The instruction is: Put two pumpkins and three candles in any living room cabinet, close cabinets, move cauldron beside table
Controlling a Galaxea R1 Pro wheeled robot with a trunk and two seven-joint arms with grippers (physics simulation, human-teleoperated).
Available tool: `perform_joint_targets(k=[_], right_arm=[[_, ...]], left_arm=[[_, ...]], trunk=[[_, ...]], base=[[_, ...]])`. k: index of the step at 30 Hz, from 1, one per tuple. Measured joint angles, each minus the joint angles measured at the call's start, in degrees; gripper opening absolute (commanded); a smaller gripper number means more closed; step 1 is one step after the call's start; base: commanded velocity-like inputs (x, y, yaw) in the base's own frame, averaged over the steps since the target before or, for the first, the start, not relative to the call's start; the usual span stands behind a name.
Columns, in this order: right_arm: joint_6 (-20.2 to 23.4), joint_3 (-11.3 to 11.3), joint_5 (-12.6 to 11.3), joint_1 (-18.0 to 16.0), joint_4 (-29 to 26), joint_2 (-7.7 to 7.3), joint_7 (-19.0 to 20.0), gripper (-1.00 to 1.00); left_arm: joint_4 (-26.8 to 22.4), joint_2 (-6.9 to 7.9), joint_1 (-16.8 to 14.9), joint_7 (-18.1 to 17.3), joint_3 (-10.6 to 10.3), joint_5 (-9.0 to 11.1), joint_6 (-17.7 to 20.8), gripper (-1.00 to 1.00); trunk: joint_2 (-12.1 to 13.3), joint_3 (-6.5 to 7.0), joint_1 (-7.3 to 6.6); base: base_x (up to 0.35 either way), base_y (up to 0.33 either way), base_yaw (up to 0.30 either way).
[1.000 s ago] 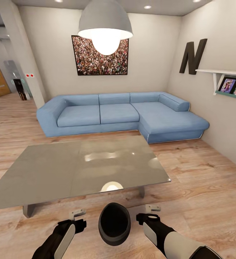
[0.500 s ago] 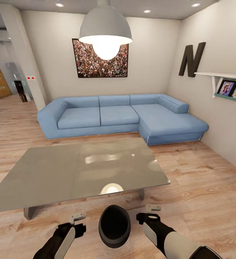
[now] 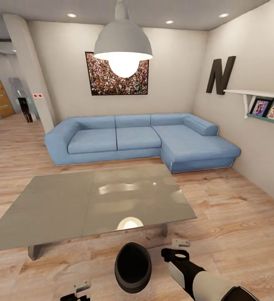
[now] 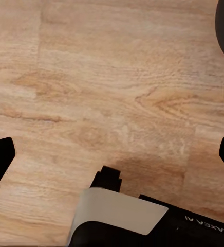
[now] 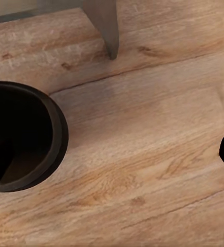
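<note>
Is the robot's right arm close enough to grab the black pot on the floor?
Probably yes. The right end effector hangs open just beside the cauldron, with bare plank floor between them and nothing blocking.

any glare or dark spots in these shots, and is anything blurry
Head view: the lit pendant lamp throws bright glare patches onto the glossy table, and the cauldron mouth reads nearly black. Right wrist view: the cauldron interior is dark with little detail; the floor grain looks soft. Left wrist view: a faint shadow lies on the planks near the arm.
</note>
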Motion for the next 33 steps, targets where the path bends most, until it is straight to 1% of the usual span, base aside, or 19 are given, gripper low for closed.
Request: perform_joint_targets(k=[2, 4, 6, 10, 13, 19, 33], right_arm=[[-0.7, 0.0, 0.0, 0.0, 0.2, -0.03, -0.1, 1.00], [-1.0, 0.0, 0.0, 0.1, 0.7, -0.06, -0.1, 1.00], [-1.1, 0.0, 0.0, 0.1, 1.4, -0.08, -0.1, 1.00], [-1.4, 0.0, 0.1, 0.1, 2.8, -0.09, -0.1, 1.00], [-1.4, 0.0, 0.1, 0.0, 3.1, -0.13, 0.0, 1.00], [-1.4, 0.0, 0.0, 0.1, 3.2, -0.17, 0.0, 1.00], [-1.8, 0.0, 0.0, 0.7, 3.1, 0.02, 0.1, 1.00]], left_arm=[[0.5, 0.04, 0.0, 0.0, -1.3, 0.0, -0.4, 1.00], [0.8, 0.08, 0.0, 0.0, -2.1, 0.0, -1.0, 1.00], [1.3, 0.10, 0.1, 0.0, -2.5, 0.2, -2.7, 1.00], [6.4, 0.06, 0.1, 0.1, -2.8, 0.2, -8.2, 1.00], [7.9, -0.01, 0.1, 0.1, -2.8, 0.2, -9.9, 1.00], [8.5, 0.01, 0.0, 0.1, -2.7, 0.2, -10.5, 1.00], [8.7, -0.05, 0.1, 0.1, -2.8, 0.2, -10.6, 1.00]], trunk=[[0.8, 0.55, -0.44], [1.6, 1.09, -0.88], [2.4, 1.64, -1.32], [4.0, 2.73, -2.20], [5.2, 3.55, -2.86], [7.6, 5.19, -4.18], [13.2, 9.01, -7.25]], base=[[0.000, 0.000, 0.000], [0.000, 0.000, 0.000], [0.000, 0.000, 0.000], [0.000, 0.000, 0.000], [0.000, 0.000, 0.000], [0.000, 0.000, 0.000], [0.000, 0.000, 0.000]])
